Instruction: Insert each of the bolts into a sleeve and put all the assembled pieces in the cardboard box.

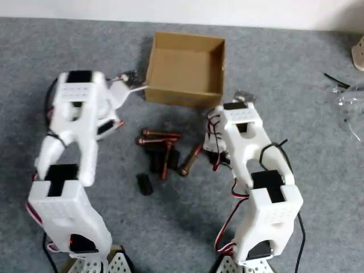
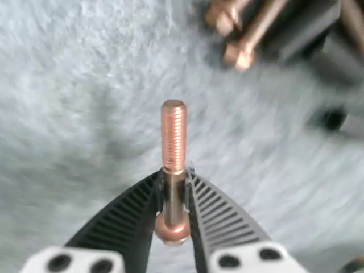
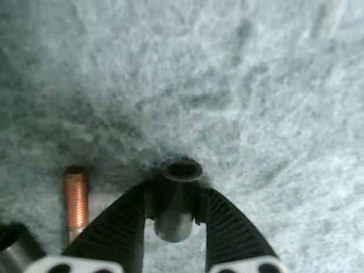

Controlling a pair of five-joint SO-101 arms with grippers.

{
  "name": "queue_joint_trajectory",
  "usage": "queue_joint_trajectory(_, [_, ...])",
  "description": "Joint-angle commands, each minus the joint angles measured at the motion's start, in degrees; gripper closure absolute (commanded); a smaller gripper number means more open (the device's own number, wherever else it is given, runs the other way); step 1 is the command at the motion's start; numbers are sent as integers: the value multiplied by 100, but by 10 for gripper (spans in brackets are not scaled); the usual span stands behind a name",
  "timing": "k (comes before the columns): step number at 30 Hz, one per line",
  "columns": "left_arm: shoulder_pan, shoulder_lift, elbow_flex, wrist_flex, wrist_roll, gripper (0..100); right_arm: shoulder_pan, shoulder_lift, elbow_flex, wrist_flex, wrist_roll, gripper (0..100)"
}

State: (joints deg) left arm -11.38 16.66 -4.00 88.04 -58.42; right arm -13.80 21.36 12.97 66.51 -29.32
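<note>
Left gripper point(image 2: 174, 177) clamped on copper bolt point(image 2: 173, 136), head at palm end, threaded tip pointing outward. Right gripper point(image 3: 176, 190) clamped on black sleeve point(image 3: 181, 170), open bore facing outward. We judge next move needs bolt axis collinear with bore, tip facing opening.

The loose bolts point(image 2: 239, 54) lie blurred, cut off at the edge.

A grey, felt-like mat point(image 1: 307, 170) spreads across the frame from the left edge to the right. Along the top runs a pale strip point(image 1: 227, 10). At the upper right edge sits 1 beige object point(image 1: 359, 54), cut off by the frame. Just below it lie 1 thin black stick point(image 1: 335, 80) and a clear, glassy item point(image 1: 348, 102) — whether they touch is hard to tell.
</note>
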Motion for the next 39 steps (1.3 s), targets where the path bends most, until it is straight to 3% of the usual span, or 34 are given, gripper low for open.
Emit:
queue_joint_trajectory(1, [-549, -48, -312, 18, -1908, 995, 110, 31, -268, -470, 97, 995])
queue_joint_trajectory(7, [-857, -31, -286, 18, -3086, 995, 110, 48, -277, -470, 97, 995])
queue_joint_trajectory(18, [-804, 919, -365, -281, -2857, 989, 110, 48, -277, -479, 97, 995])
queue_joint_trajectory(23, [-822, 1490, -954, -202, -2567, 883, 110, 48, -251, -585, 97, 995])
queue_joint_trajectory(27, [-804, 1692, -1341, -132, -2207, 889, 110, 48, -251, -585, 97, 995])
queue_joint_trajectory(32, [-796, 1552, -1824, -132, -1116, 887, 110, 48, -268, -585, 97, 995])
queue_joint_trajectory(37, [-708, 1218, -2185, 475, 730, 887, 110, 48, -268, -585, 97, 995])
queue_joint_trajectory(39, [-699, 1095, -2202, 809, 1890, 887, 110, 48, -268, -585, 97, 995])
